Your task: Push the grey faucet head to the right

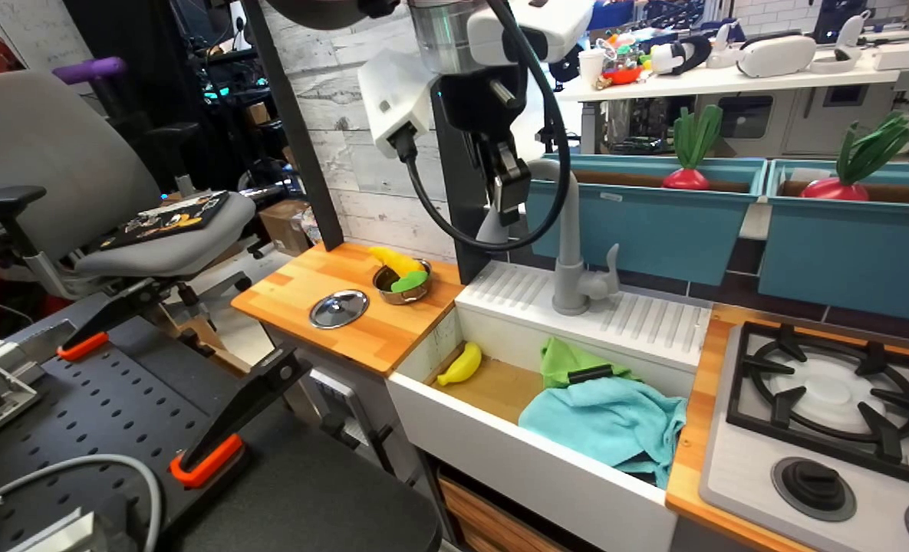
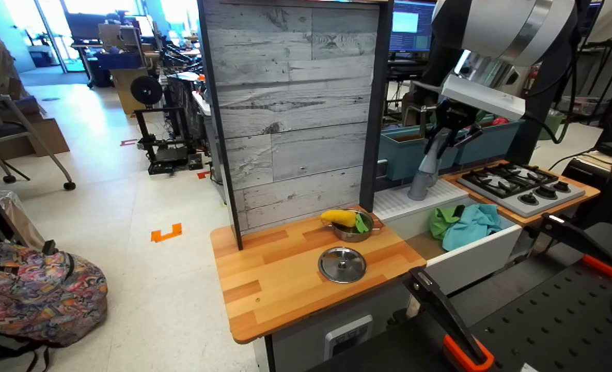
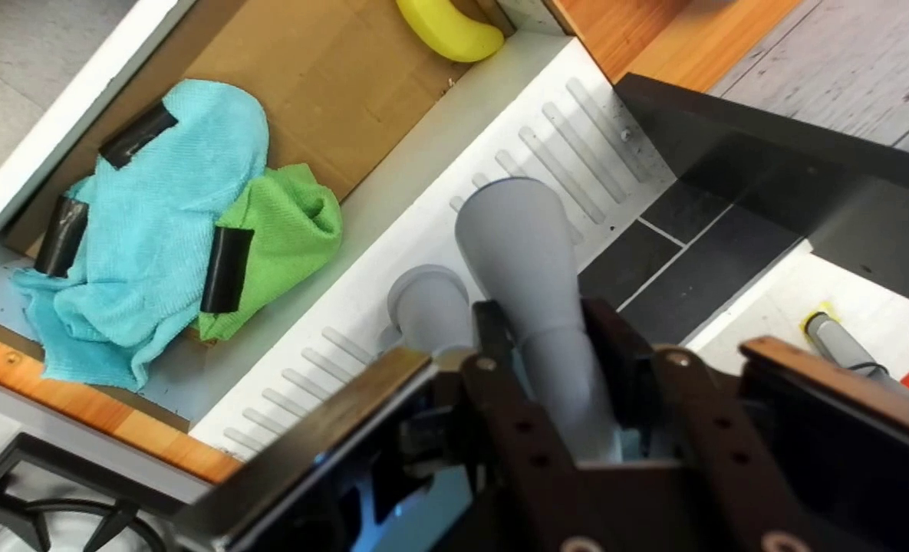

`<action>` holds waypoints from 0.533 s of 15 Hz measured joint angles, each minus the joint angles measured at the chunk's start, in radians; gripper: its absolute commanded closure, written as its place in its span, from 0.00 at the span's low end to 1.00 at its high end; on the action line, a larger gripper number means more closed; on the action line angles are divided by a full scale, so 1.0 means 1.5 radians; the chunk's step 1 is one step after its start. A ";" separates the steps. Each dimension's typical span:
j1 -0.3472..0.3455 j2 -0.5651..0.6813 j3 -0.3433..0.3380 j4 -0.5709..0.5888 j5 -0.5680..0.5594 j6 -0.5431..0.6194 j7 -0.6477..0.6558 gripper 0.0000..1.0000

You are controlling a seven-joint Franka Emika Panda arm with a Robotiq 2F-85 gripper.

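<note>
The grey faucet head is a tall gooseneck tap on the white ridged ledge behind the sink. Its lever stands at the right of its base in that exterior view. The downturned spout end hangs left of the base there, over the ledge. The faucet also shows in an exterior view. In the wrist view the spout runs between my two fingers. My gripper has a finger against each side of the tube, just above the flared end. The gripper also shows in both exterior views.
The sink holds a blue towel, a green cloth and a yellow banana. Teal planters stand behind the faucet. A dark post is close beside the gripper. A stove stands right.
</note>
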 measured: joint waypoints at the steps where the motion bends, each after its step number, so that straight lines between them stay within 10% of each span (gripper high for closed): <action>1: -0.001 0.000 0.000 0.000 0.000 -0.002 -0.003 0.45; 8: -0.033 0.000 0.010 -0.004 0.000 -0.019 -0.019 0.01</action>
